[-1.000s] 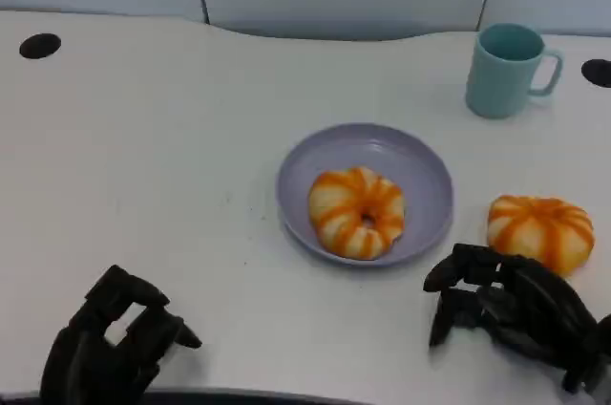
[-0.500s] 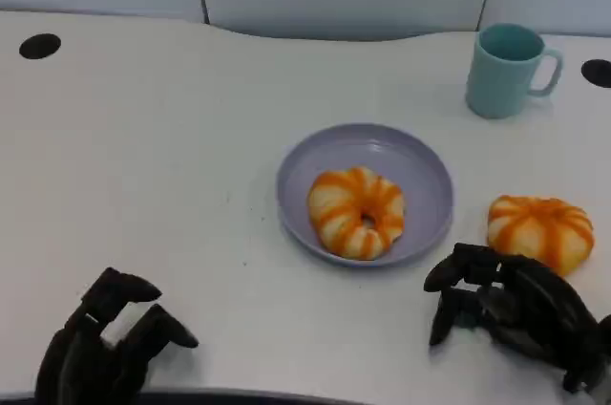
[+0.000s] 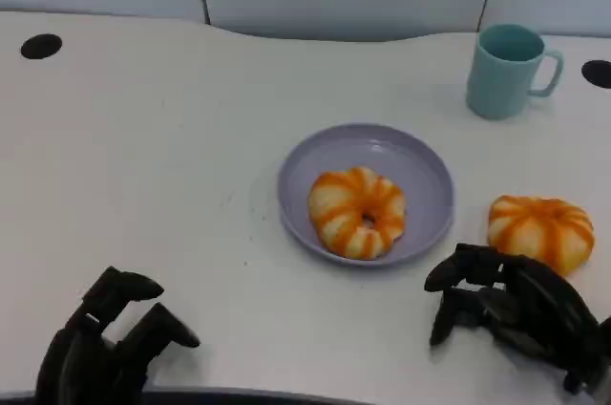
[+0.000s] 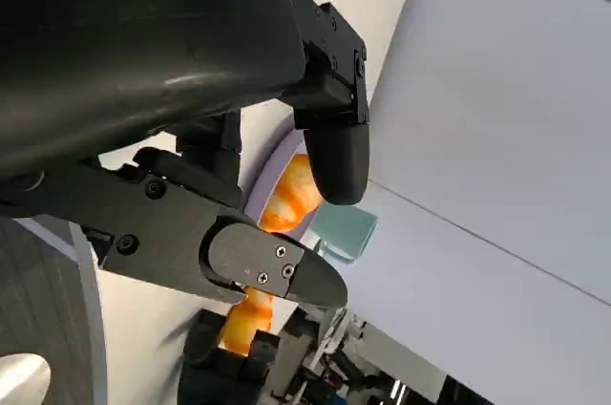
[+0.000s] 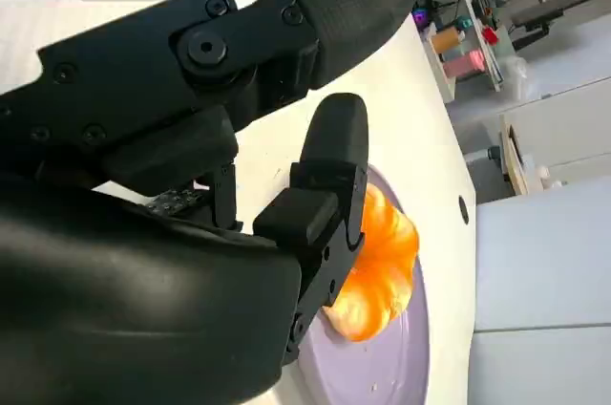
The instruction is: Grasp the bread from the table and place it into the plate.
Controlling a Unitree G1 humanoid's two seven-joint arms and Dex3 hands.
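Note:
An orange-and-cream striped ring bread (image 3: 356, 212) lies in the lilac plate (image 3: 420, 172) at the table's middle; it also shows as the bread (image 5: 378, 262) on the plate (image 5: 406, 367) past my right fingers. A second striped bread (image 3: 539, 230) rests on the table to the right of the plate. My right hand (image 3: 516, 311) sits low just in front of that bread, fingers apart, holding nothing. My left hand (image 3: 110, 343) is at the near left edge, fingers spread and empty. The left wrist view shows the plate's bread (image 4: 291, 197) and the other bread (image 4: 246, 317) beyond the fingers.
A teal mug (image 3: 508, 70) stands at the back right. Two dark round holes (image 3: 40, 46) mark the table's far corners. The white table (image 3: 153, 166) stretches wide and bare to the left of the plate.
My left hand has stayed in place and its fingers have spread. The right hand and both breads stay where they were.

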